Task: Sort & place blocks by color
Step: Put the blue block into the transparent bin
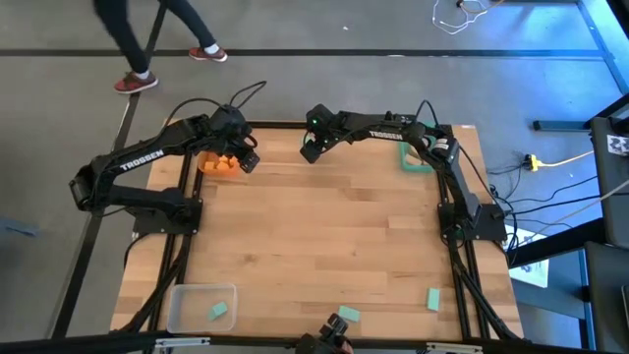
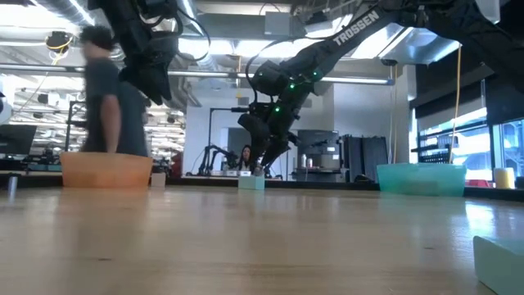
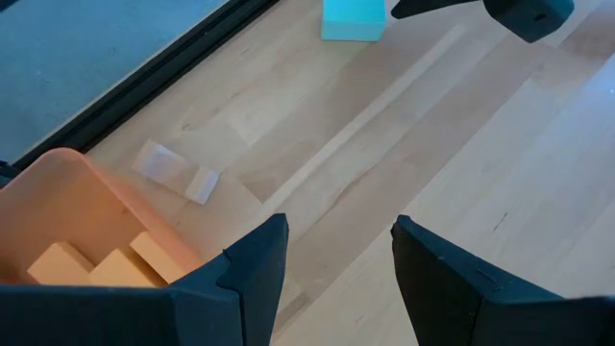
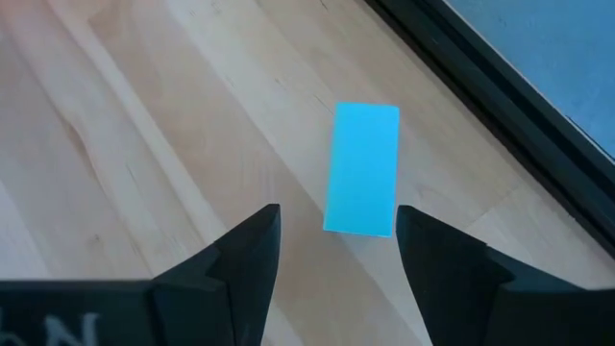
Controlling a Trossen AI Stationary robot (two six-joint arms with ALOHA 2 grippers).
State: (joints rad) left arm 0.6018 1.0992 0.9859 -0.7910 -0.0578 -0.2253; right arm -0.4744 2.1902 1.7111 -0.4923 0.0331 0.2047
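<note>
A mint-teal block [image 4: 363, 168] lies flat near the table's far edge, and also shows in the low view [image 2: 252, 182] and the left wrist view [image 3: 354, 19]. My right gripper [image 4: 336, 213] hangs open just above it [image 1: 311, 152], fingers pointing down, touching nothing. My left gripper [image 3: 339, 231] is open and raised beside the orange bin [image 1: 218, 162], to its right [image 1: 248, 160]. Orange blocks [image 3: 96, 264] lie inside that bin. Two more teal blocks [image 1: 349, 315] [image 1: 432, 299] rest flat near the near edge, and another [image 1: 220, 312] lies in the clear bin [image 1: 187, 295].
The teal bin [image 1: 418, 159] stands at the far right corner under the right arm. A small wood-coloured block [image 3: 178, 173] lies on the wood by the orange bin. A person [image 2: 102, 106] walks behind the far edge. The table's middle [image 1: 324, 236] is bare wood.
</note>
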